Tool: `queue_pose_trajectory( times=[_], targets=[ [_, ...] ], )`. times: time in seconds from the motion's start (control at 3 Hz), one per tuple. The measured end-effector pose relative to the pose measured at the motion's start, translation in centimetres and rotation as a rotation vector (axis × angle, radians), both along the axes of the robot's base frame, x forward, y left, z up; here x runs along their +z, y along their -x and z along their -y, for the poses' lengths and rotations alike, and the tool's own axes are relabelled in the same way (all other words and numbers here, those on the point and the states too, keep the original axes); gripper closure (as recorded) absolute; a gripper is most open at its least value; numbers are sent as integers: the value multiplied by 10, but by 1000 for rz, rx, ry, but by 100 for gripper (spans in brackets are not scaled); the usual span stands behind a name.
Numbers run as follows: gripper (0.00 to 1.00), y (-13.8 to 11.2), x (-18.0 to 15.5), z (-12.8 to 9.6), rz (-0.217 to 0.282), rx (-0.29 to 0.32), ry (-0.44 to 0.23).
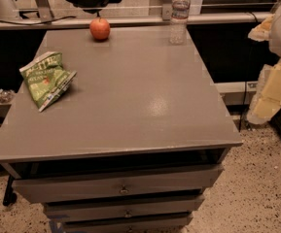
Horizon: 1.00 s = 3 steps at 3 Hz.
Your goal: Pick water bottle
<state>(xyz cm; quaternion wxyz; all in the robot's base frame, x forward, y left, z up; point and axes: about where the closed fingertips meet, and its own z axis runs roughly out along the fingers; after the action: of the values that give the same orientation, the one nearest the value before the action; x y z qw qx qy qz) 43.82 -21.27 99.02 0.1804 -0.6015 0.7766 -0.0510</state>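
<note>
The water bottle [179, 16] is slim and clear, with a white cap and a pale label band. It stands upright at the far right corner of the grey cabinet top [140, 110]. My gripper [271, 89] shows as pale, white and yellowish parts at the right edge of the camera view. It is off the cabinet's right side, well in front of and to the right of the bottle, and touches nothing on the top.
A red apple [100, 28] sits at the far edge, left of the bottle. A green chip bag [46, 79] lies near the left edge. Drawers [123, 186] are stacked below the front. A rail [130, 21] runs behind the cabinet.
</note>
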Motion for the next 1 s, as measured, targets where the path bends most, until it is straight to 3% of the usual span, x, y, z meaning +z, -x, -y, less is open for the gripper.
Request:
queue_pose_trajectory(
  times=[0.33,0.67,1.0],
  targets=[
    [0,0,0,0,0,0,0],
    [0,-34,1,-11,45,-25,-85],
    [0,-111,8,-55,136,-51,-290]
  ],
)
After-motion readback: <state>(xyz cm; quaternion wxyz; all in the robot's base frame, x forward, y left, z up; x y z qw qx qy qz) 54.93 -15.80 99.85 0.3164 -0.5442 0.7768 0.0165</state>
